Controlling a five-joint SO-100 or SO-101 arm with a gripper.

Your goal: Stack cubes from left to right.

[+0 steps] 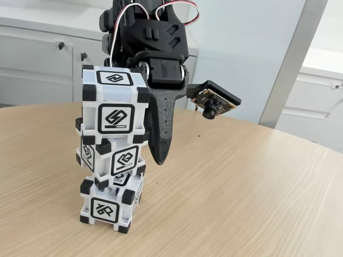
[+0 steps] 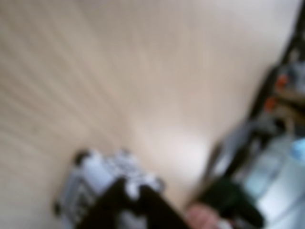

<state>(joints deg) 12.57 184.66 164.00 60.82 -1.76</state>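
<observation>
- Blurred wood grain is most of what your wrist view gives you: the table (image 2: pixel 143 71) reads as pale streaks, and the white-and-black shapes at the lower left (image 2: pixel 102 179) are probably the cubes seen from above, though you cannot count them there.
- At the right edge of that same view you get a jumble of dark, orange and pale blue forms too soft to name.
- In the fixed view your arm's upper part is cut off by the top of the frame, and the far finger of the gripper (image 1: pixel 140 128) is hidden behind the top cube (image 1: pixel 115 107).
- You can see one black finger (image 1: pixel 163 126) hanging point-down against the right side of that top cube; the jaws seem to be closed around it, yet the contact on the far side is out of sight.
- Your three cubes stand in one column near the left of the fixed view: the bottom cube (image 1: pixel 110 203) sits on the table, the middle cube (image 1: pixel 110 155) rests on it twisted and tilted, and the top cube sits above, roughly square to the camera.
- You cannot make out whether the top cube bears fully on the middle one.
- Room is plentiful: the tabletop (image 1: pixel 241 193) lies bare to the right of the stack, with its curved edge running behind.
- Beyond that edge you have white cabinets (image 1: pixel 37 64) with dark knobs.
</observation>
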